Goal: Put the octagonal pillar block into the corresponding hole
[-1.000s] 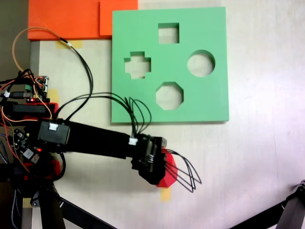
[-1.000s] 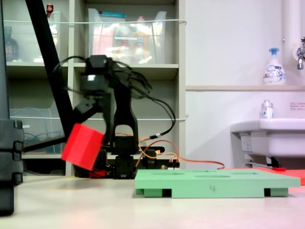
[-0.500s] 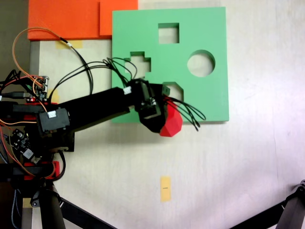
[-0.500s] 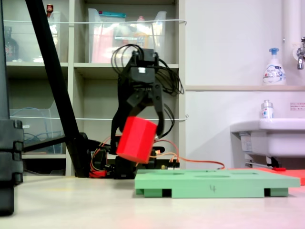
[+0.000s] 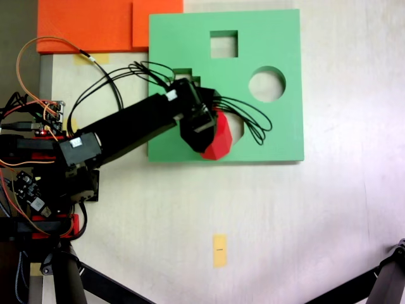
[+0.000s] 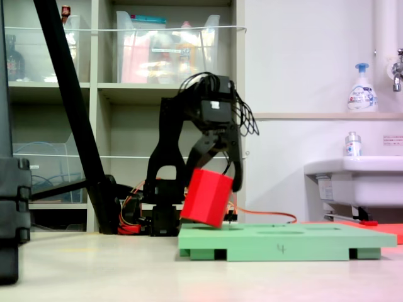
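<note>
My gripper (image 5: 212, 134) (image 6: 211, 189) is shut on the octagonal pillar block (image 5: 219, 136) (image 6: 206, 197), a bright red prism held tilted just above the green board (image 5: 278, 136) (image 6: 283, 239). Seen from above, the block hangs over the board's near edge and covers most of the octagonal hole (image 5: 237, 126), of which only the right rim shows. From the side, the block's lower corner hovers at the board's left end, close to its top surface; I cannot tell whether it touches.
The board also has a square cutout (image 5: 224, 44), a round cutout (image 5: 266, 84) and a cross cutout (image 5: 185, 75) partly under the arm. Orange sheets (image 5: 95, 25) lie at the back left. A yellow tape mark (image 5: 219, 251) sits on the table. Black tripod legs (image 5: 380, 285) stand at the front.
The arm swung from the tape mark on the bare table up to the board, carrying the red block. The block now hangs over the octagonal cutout.
</note>
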{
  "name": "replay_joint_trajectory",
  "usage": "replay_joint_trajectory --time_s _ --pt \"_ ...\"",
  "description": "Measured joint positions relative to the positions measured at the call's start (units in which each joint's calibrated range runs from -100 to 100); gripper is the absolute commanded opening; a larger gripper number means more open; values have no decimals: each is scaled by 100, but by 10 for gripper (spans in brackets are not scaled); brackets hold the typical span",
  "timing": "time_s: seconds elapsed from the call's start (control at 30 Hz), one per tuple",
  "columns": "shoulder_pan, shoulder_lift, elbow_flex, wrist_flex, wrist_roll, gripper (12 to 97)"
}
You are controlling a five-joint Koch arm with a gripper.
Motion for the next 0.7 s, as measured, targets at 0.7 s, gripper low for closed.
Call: replay_joint_trajectory --time_s 0.7 --pt "171 629 108 1087 54 289"
